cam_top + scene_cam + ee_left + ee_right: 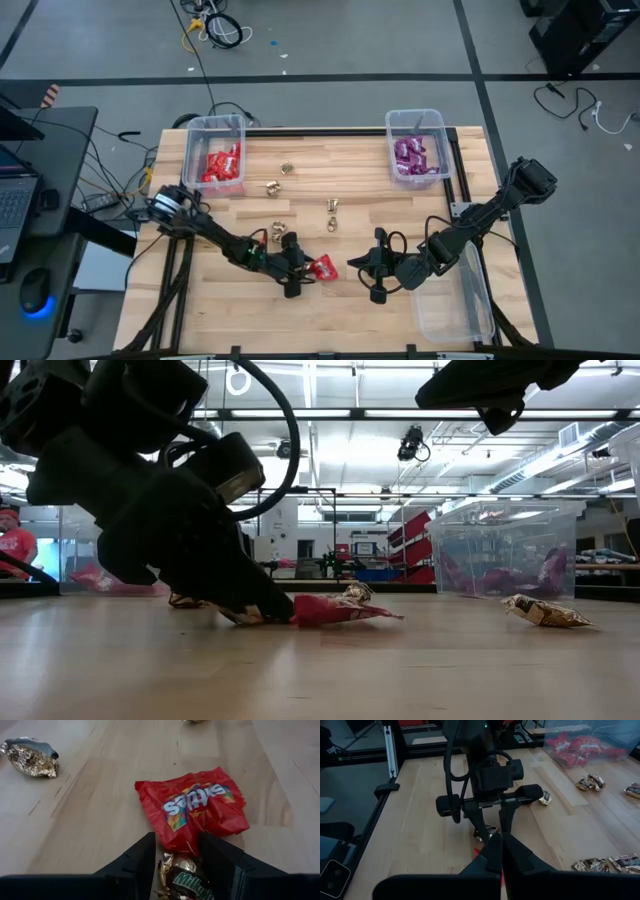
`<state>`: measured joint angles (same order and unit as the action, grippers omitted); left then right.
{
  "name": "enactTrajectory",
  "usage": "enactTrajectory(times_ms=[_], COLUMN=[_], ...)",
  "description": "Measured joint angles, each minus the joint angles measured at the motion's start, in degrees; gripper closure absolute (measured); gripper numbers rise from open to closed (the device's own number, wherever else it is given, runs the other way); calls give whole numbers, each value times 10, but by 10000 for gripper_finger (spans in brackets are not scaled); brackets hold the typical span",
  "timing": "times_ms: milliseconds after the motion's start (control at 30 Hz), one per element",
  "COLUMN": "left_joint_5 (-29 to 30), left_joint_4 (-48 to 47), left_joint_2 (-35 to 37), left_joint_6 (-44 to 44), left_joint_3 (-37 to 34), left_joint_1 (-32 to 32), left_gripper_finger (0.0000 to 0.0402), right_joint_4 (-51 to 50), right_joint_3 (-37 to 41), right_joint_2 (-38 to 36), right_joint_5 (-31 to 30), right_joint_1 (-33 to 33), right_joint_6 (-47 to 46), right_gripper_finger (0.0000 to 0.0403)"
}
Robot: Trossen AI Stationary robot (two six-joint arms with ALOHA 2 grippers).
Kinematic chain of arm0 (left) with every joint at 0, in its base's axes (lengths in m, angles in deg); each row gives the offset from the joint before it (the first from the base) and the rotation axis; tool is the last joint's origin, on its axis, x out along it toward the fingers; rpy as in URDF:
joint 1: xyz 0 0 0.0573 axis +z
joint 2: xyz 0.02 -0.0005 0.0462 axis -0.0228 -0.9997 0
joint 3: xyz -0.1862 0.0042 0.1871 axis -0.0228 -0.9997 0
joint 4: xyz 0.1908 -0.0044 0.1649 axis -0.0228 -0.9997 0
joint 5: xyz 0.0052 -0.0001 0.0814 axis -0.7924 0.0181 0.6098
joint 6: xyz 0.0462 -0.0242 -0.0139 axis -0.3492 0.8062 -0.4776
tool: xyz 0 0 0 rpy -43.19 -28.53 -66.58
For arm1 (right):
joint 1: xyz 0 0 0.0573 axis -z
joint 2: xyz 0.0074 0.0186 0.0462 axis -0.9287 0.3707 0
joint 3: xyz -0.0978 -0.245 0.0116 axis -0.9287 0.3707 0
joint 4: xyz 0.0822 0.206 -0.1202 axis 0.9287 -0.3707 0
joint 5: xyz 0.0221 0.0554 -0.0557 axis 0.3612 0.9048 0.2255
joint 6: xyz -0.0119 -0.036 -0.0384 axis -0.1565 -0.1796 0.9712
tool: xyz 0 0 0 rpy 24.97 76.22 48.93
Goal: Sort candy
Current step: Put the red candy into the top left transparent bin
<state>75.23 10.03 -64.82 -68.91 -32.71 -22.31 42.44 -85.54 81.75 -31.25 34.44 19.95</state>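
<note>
My left gripper (300,270) is low at the table's near middle. Its fingers close in on the near corner of a flat red packet (195,807) and on a gold foil piece (182,872) behind it. The packet (322,267) lies flat on the wood. My right gripper (500,847) is shut and empty. It hovers just right of the packet (355,265), pointing at the left gripper. Several gold pieces (331,213) lie mid-table. Red packets fill the far left bin (218,160), and purple ones fill the far right bin (415,155). My left gripper has the red packet's near corner (181,846) just beyond the tips of its two part-open fingers (145,852). The gold piece (186,870) sits farther back in the gap between them. The fingers come slanting down from the table's left. Packet (340,610) and gold piece both rest on the table.
An empty clear bin (455,300) stands at the near right edge, beside my right arm. Another gold piece (31,759) lies close to the left gripper. The two grippers are close together. A person in red (12,545) shows in the room beyond the table.
</note>
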Motion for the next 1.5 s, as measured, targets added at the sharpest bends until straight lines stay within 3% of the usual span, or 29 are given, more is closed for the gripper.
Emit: enactTrajectory(times_ms=[533,1000,1500], left_joint_5=[7,6,-7], left_joint_4=[10,16,84], left_joint_2=[-5,-5,-7], left_joint_6=[9,10,-21], left_joint_3=[0,0,-1], left_joint_1=[0,0,-1], left_gripper_finger=[247,363,372], right_joint_4=[0,0,-1], right_joint_3=[0,0,0], right_joint_2=[0,0,0], right_joint_5=[0,0,0], right_joint_1=[0,0,0], right_joint_6=[0,0,0], right_gripper_finger=[403,403,403])
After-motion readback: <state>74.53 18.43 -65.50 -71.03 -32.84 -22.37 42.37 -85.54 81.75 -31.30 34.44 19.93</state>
